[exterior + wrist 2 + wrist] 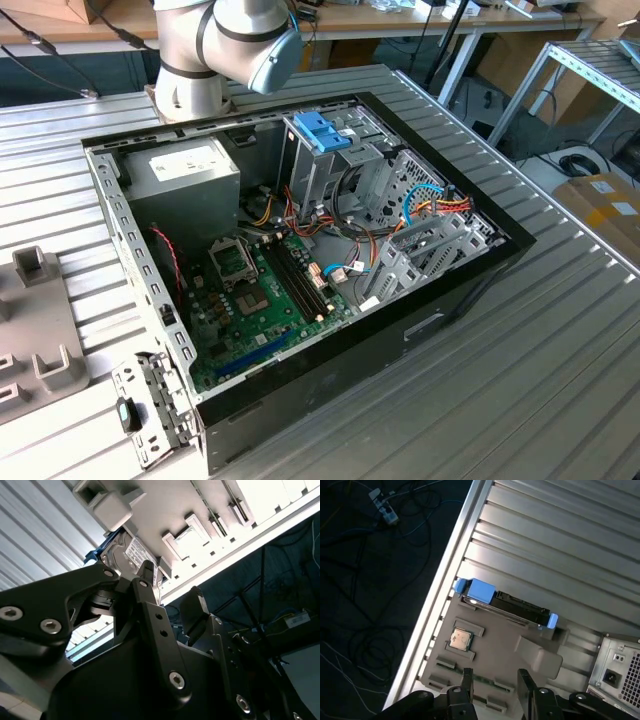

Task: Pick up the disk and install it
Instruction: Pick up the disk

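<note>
The disk (pixel 507 606) stands on its edge in a slot of a grey fixture plate (pixel 495 655), with blue carrier ends at both sides. In the second wrist view, the disk (pixel 127 555) shows its silver face and white label. My gripper (pixel 495 680) is open, and its two black fingers hang some way off the disk with nothing between them. In the second wrist view the gripper (pixel 172 592) also stands apart from the disk, with one fingertip (pixel 147 572) overlapping the label's edge in the picture.
An open computer case (pixel 497 262) lies on the ribbed metal table, holding a grey power supply (pixel 185 175), a motherboard and a drive cage with a blue latch (pixel 322 130). The fixture plate (pixel 40 330) lies at the exterior view's left. A processor chip (pixel 460 639) sits on it.
</note>
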### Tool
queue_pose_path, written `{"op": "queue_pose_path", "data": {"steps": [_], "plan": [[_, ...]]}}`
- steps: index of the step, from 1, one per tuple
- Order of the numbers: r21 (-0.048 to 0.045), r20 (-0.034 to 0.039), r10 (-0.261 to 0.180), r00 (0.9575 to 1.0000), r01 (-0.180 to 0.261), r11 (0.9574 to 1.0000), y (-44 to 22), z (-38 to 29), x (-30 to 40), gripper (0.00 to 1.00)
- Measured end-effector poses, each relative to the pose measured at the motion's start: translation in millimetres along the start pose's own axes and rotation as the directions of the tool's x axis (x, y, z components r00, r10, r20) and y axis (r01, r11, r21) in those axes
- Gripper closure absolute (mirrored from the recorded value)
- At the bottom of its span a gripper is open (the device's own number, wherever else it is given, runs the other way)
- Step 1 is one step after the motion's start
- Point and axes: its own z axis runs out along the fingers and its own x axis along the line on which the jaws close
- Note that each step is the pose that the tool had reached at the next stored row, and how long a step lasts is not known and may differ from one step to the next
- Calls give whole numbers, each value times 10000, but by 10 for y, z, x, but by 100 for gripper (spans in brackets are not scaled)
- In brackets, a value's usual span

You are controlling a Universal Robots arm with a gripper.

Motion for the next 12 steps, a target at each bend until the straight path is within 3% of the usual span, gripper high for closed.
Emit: {"op": "queue_pose_path", "data": {"steps": [5,12], "plan": [[-11,-20,-436,9990,436,9990,0,0,0,52],[-31,-49,-1149,9934,1149,9934,0,0,0,52]]}}
